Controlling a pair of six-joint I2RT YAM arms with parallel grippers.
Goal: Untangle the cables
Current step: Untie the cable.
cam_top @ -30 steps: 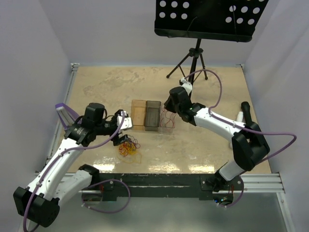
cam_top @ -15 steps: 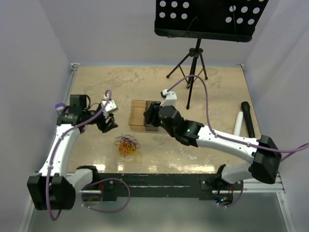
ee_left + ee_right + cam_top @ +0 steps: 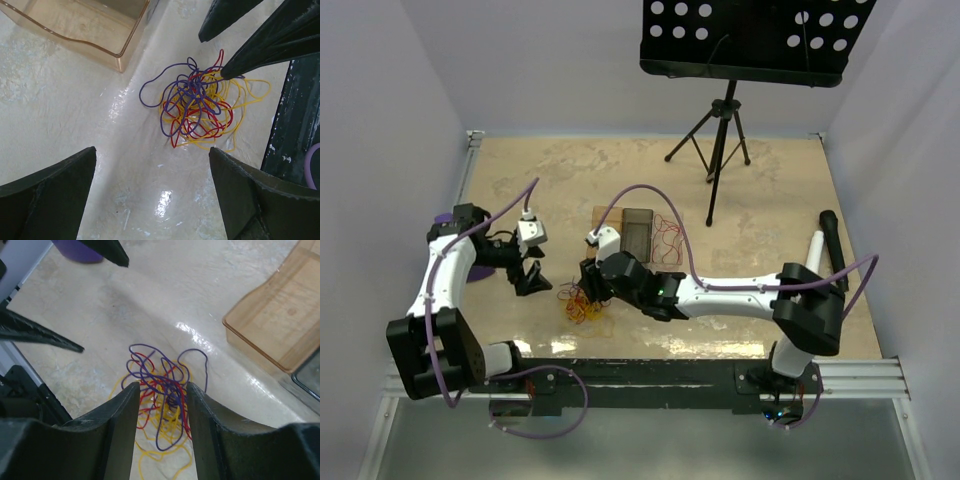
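One small heap of cables [image 3: 586,303] lies on the table [image 3: 520,180], close to the front edge, at about 7 o'clock. Its thin loops come in three colours, yellow, red and purple, all mixed up. How many cables there are cannot be told.

The right claw [image 3: 161,387] hangs right over the heap. Its two fingers are apart and hold nothing. Neither fingertip [image 3: 225,74] touches the heap.

The left claw [image 3: 152,150] is at 9 o'clock from the heap, near it but not touching. Its two fingers are spread wide.

Three boxes sit in a row at 1 o'clock from the heap:
- one amber box [image 3: 270,325]
- one dark box [image 3: 638,232]
- one clear box [image 3: 669,215], with thin red cables [image 3: 667,238] inside

Two microphones lie well away at 3 o'clock, one black [image 3: 831,240] and one white [image 3: 814,248]. One music stand [image 3: 750,35] stands at the back, at 1 o'clock.
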